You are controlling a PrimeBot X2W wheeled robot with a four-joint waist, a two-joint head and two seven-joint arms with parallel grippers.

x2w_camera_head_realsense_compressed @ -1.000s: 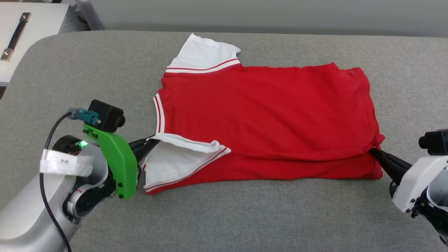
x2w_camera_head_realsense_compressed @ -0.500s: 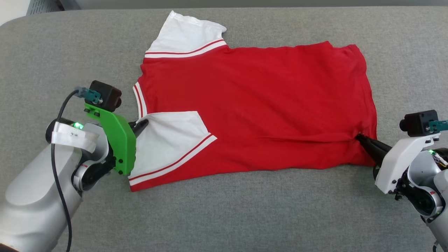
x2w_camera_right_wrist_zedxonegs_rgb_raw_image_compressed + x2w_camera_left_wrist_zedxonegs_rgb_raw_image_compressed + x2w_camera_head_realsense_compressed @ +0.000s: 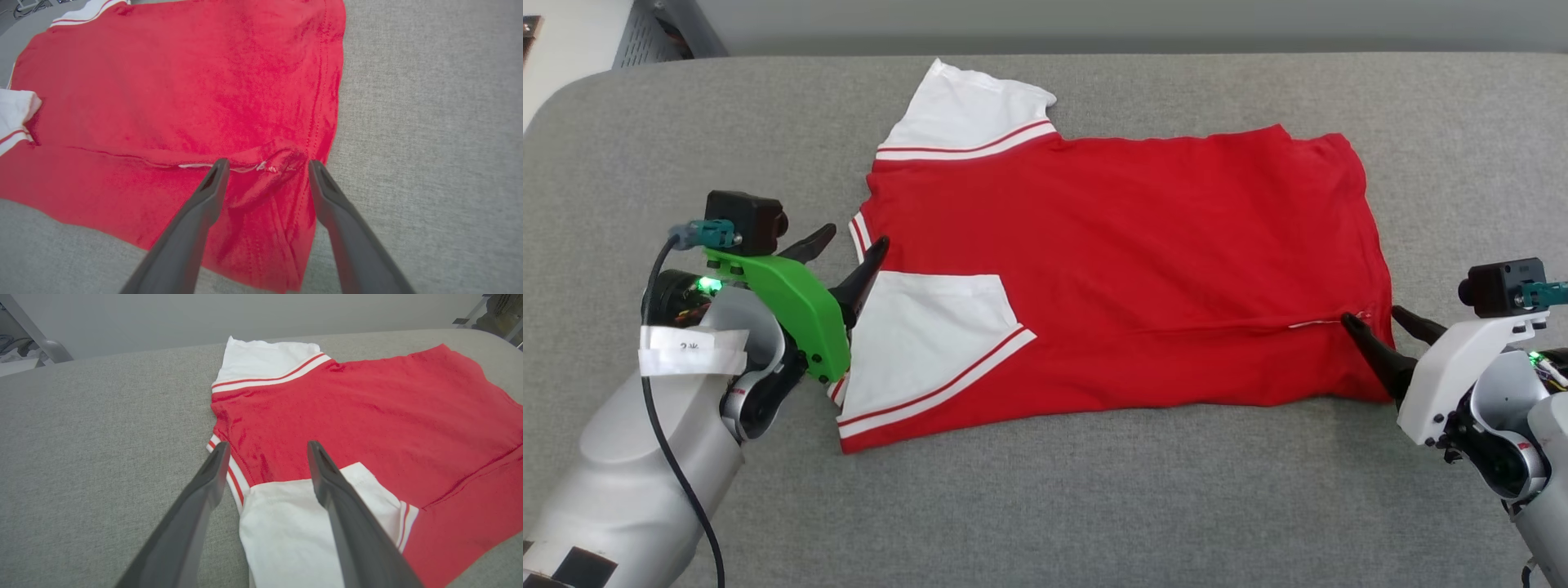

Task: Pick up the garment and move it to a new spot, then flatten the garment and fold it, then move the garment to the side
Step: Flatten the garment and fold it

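Since both grippers stand nearest the robot, begin there: the left gripper (image 3: 856, 237) has its fingers spread apart at the collar end, one tip over the white near sleeve (image 3: 923, 335), holding nothing. The right gripper (image 3: 1370, 315) is likewise spread, its tips straddling the puckered hem (image 3: 1364, 245) corner, empty too. Between them the garment (image 3: 1127, 261) lies on the grey padded surface (image 3: 1045, 506), its near long edge turned over onto the body along a fold line (image 3: 1176, 329), the near sleeve resting on top of the red. Beyond that the red back lies fairly smooth, and the far sleeve (image 3: 968, 114) juts out at the far edge, unfolded.

The cloth looks thin, limp and light; it should drape and wrinkle rather than hold shape, and a single pinch would probably let it sag. Two pinches on one edge, by the far sleeve seam and the far hem corner, seem the sound hold for the next fold.

A second ago, and half a second ago, each gripper was pinched shut on the cloth, left at the sleeve, right at the hem; now both have let go.
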